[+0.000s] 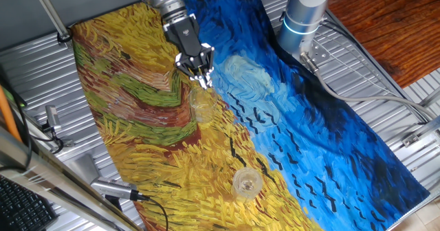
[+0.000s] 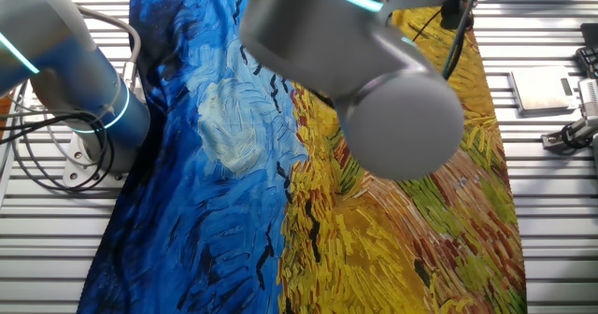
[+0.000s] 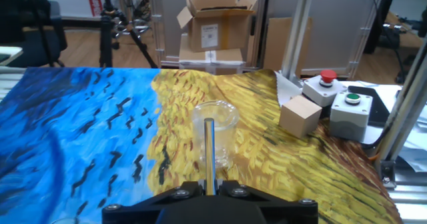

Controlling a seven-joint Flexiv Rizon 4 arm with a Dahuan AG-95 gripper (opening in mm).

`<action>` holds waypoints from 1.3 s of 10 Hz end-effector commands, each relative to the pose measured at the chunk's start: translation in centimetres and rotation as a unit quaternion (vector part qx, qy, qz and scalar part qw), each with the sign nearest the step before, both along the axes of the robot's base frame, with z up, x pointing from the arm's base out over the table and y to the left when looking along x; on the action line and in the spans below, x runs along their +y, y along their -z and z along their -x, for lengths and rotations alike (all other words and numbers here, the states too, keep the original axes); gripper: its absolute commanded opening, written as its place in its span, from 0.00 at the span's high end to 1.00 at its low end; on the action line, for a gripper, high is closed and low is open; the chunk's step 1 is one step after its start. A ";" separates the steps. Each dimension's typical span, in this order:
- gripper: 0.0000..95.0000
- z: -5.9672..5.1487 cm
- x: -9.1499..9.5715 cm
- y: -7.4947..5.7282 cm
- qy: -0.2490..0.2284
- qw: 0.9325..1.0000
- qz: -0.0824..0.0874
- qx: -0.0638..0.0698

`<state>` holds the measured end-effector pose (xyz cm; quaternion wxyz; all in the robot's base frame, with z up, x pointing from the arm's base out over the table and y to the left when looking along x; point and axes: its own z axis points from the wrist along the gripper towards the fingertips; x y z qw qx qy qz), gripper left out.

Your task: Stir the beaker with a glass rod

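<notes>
The black fingers point(image 3: 211, 186) are clamping the thin clear glass rod point(image 3: 209, 151) near its top — brittle, slippery — over the small clear glass beaker point(image 3: 215, 143).

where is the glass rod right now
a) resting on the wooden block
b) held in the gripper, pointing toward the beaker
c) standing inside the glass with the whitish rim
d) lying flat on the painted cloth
b: in the hand view the glass rod runs straight out from between the fingers of the gripper, toward the beaker.
</notes>
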<state>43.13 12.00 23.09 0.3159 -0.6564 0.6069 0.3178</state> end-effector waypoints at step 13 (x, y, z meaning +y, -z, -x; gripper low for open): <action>1.00 1.7 3.0 -1.3 0.037 0.999 0.002 0.022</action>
